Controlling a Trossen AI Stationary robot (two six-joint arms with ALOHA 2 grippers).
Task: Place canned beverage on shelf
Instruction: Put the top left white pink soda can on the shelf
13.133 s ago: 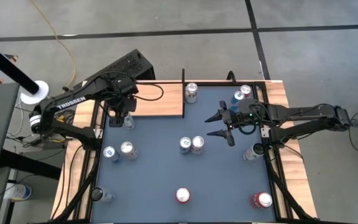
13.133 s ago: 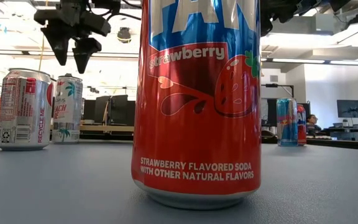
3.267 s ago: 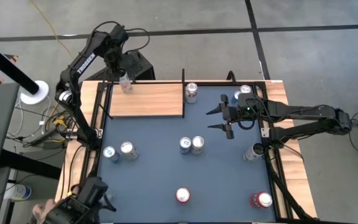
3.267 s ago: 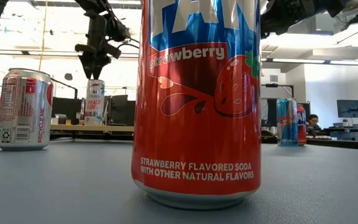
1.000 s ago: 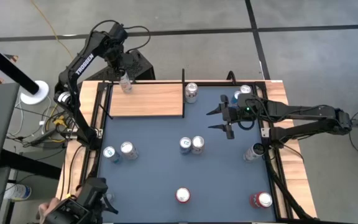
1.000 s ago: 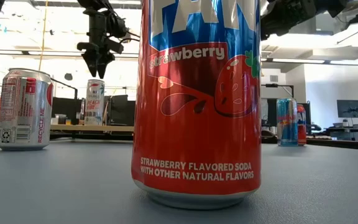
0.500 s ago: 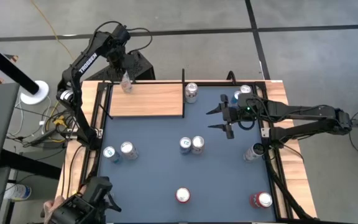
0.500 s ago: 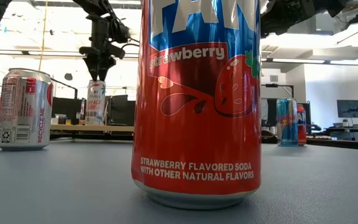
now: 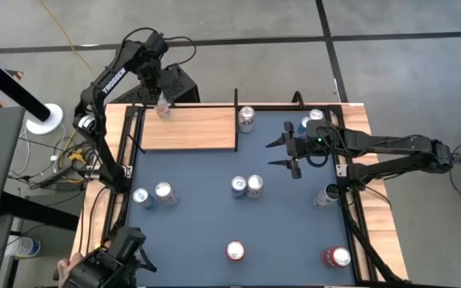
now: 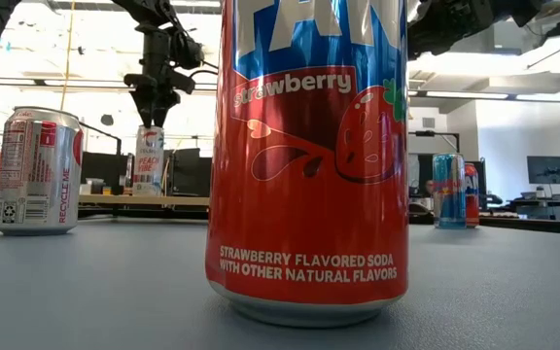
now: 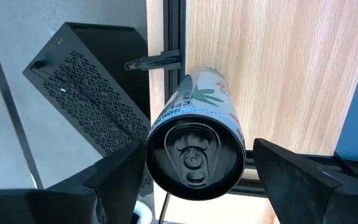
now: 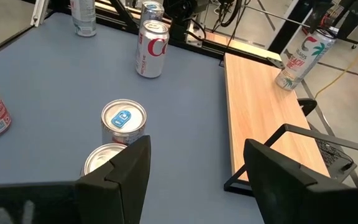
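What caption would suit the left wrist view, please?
Open left tool straddling a can on the shelf corner.

Left arm reaches toward 11 o'clock corner; left gripper (image 9: 160, 90) points down, fingers (image 11: 120, 177) spread apart, touching nothing. Right arm stretches in from 3 o'clock, high and nearly level; right gripper (image 9: 282, 154) hangs near table centre, fingers (image 12: 124, 168) parted, empty.

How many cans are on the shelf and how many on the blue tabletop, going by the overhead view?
Cans on the shelf: 1
Cans on the blue tabletop: 10
Total: 11 cans in view; a dark object covers the near-left corner.
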